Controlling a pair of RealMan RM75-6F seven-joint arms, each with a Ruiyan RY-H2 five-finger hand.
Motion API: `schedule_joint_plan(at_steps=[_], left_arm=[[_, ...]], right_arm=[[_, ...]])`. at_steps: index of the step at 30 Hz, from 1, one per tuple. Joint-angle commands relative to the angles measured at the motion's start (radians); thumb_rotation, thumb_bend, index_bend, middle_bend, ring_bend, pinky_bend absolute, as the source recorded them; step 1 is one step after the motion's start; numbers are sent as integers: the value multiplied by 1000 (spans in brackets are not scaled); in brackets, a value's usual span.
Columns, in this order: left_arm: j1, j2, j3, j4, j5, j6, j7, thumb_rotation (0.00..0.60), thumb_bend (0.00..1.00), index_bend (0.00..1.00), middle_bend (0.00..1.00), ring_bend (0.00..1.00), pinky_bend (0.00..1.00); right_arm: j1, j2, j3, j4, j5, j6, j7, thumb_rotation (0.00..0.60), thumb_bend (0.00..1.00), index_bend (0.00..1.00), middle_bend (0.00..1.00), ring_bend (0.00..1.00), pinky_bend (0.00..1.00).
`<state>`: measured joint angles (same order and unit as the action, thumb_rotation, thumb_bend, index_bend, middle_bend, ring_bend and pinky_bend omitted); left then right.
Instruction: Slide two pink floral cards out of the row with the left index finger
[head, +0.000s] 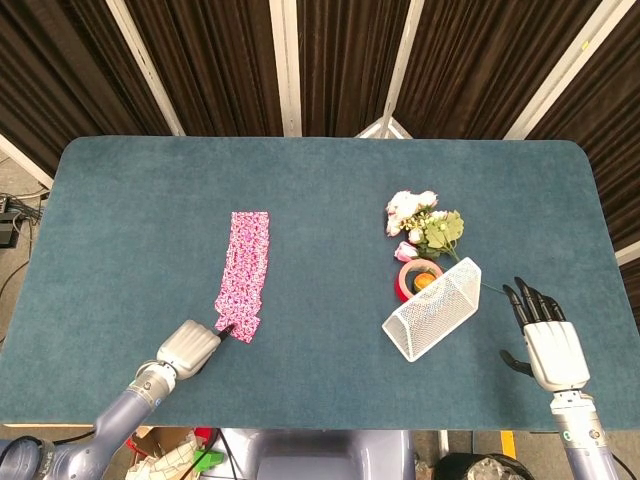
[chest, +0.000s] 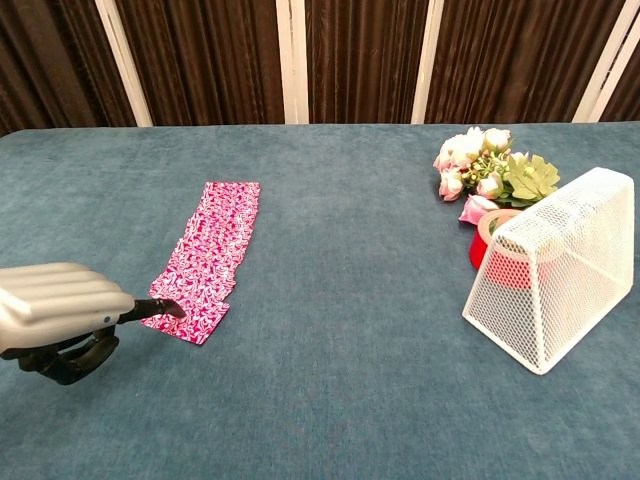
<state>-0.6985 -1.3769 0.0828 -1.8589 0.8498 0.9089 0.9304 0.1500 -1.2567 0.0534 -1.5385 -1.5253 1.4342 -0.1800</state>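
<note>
A row of overlapping pink floral cards (head: 246, 265) (chest: 212, 250) runs from the table's middle left toward the front. My left hand (head: 188, 348) (chest: 60, 305) lies low at the row's near end, fingers curled in and the dark index finger (head: 224, 328) (chest: 165, 308) stretched out. Its tip touches the left part of the nearest card (head: 240, 322) (chest: 192, 318). My right hand (head: 545, 342) hovers at the front right, fingers spread and holding nothing; the chest view does not show it.
A white wire-mesh basket (head: 433, 310) (chest: 555, 280) lies tipped on its side at the right. Behind it sit a red tape roll (head: 418, 278) (chest: 495, 248) and a bunch of artificial flowers (head: 425, 225) (chest: 490, 170). The table's front edge is close to both hands.
</note>
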Motion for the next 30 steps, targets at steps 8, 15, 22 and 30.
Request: schedule_joint_plan(at_steps=[8,15,22,30], left_arm=[[-40,-46,23,19,-56,36,40,600,999,0,813,746,666],[-67,-37,52,-25,-103,45,56,600,999,9,813,746,666],[-79,-8,88,-97,-126,89,75,600,999,13,813,746,666],[-88,4,123,-133,-169,124,93,600,999,11,813,746,666]], right_arm=[[-2,5,3,0,3,3,11,600,181,0,0,127,177],[-1,6,1,-3,-3,6,12,600,181,0,0,127,177],[-1,5,-1,-4,-8,7,14,600,181,0,0,127,177],[-1,7,-1,-6,-11,8,16,600,182,0,0,127,177]])
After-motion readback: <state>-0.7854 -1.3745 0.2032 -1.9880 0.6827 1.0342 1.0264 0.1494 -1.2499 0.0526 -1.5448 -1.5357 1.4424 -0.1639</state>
